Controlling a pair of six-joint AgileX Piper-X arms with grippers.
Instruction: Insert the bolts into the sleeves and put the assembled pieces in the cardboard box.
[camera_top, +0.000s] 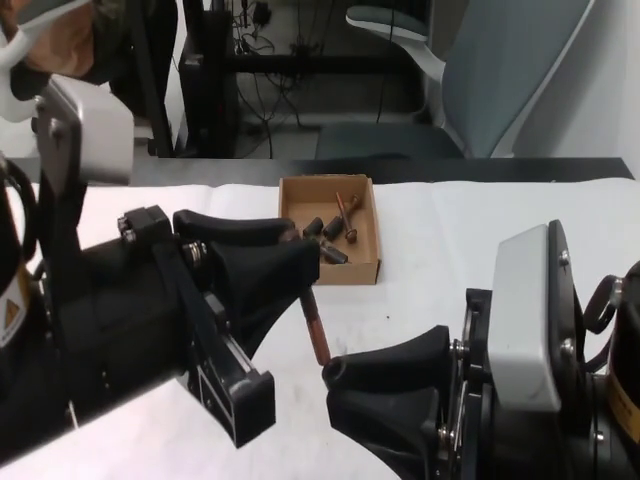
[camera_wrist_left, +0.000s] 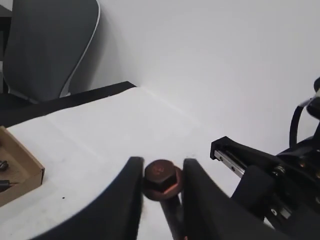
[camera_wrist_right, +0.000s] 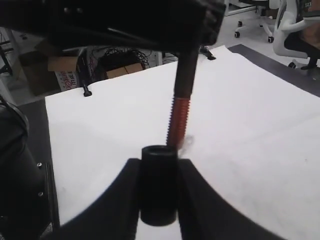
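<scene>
My left gripper (camera_wrist_left: 160, 172) is shut on a copper-coloured bolt (camera_wrist_left: 161, 178) just below its hex head. The bolt (camera_top: 316, 333) hangs down from the left gripper (camera_top: 303, 272) over the white bench, threaded end lowest. My right gripper (camera_wrist_right: 159, 167) is shut on a black sleeve (camera_wrist_right: 159, 186), held upright with its bore facing up. The bolt's threaded tip (camera_wrist_right: 177, 125) sits just above and slightly behind the sleeve's mouth. In the high view the right gripper (camera_top: 335, 375) holds the sleeve directly under the bolt's tip. The cardboard box (camera_top: 368, 255) lies farther back at the centre.
The box holds several dark sleeves and bolts (camera_top: 335, 235). A white cloth (camera_top: 470, 230) covers the bench. A grey office chair (camera_top: 500, 70) stands behind the bench's far edge. Open cloth lies on both sides of the box.
</scene>
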